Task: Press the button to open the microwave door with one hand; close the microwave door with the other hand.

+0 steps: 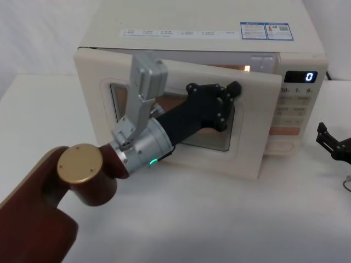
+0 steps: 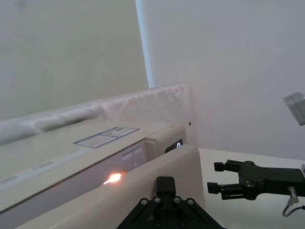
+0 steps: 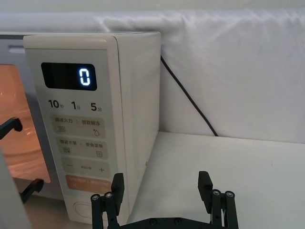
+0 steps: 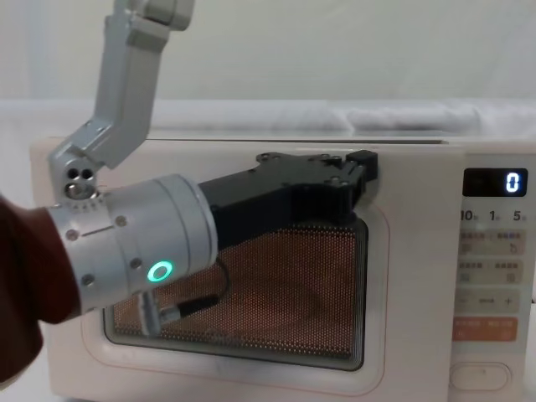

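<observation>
Counting first: one microwave (image 1: 208, 33), one microwave door (image 1: 258, 131), one button (image 4: 481, 375), two grippers. Left half of the head frame: the left gripper (image 1: 230, 93), black, on a silver wrist with a green ring light, lies across the door's dark window, its tip against the upper part of the door; whether its fingers are parted or together cannot be told. Door is partly ajar, its right edge swung out from the cabinet, a lit orange gap showing along its top edge. Door itself is broad and cream with a thin pink outline round a mesh window; orange glow behind the mesh in the chest frame. Right of the door, the narrow control panel (image 4: 496, 268) shows a lit "0" on its display (image 3: 69, 76). Button sits at the panel's bottom, lower right of the chest frame: wide, pill-shaped, cream, raised rim, plain. Far right of the head frame, the right gripper (image 1: 330, 143) hangs low beside the microwave, fingers (image 3: 117, 187) spread apart, holding nothing, clear of the panel.
</observation>
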Controlling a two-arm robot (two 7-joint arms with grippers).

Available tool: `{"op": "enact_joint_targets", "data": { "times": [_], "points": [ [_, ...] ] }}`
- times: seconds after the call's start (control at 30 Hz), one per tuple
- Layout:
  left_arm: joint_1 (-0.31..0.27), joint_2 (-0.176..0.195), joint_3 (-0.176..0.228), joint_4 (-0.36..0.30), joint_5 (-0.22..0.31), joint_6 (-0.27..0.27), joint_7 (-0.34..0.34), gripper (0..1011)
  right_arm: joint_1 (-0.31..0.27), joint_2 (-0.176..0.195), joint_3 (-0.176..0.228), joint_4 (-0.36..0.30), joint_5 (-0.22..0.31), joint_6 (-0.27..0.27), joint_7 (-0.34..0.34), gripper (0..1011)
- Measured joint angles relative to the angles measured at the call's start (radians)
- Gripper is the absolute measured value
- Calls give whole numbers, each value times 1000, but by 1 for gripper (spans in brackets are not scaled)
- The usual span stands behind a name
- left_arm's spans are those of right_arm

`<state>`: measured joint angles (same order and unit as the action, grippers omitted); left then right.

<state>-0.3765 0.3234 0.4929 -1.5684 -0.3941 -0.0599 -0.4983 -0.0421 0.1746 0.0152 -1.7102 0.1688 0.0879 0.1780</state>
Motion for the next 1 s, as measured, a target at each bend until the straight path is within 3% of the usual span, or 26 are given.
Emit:
{"op": "enact_joint_targets", "data": {
  "times": [0.4,1.0],
  "points": [
    [-50,-40,20,55,30,0,15,0,0,0,0,0,0,0,0,1002],
    [-77,-82,38,108,62,16,42,0,0,0,0,0,0,0,0,1002]
  ]
}}
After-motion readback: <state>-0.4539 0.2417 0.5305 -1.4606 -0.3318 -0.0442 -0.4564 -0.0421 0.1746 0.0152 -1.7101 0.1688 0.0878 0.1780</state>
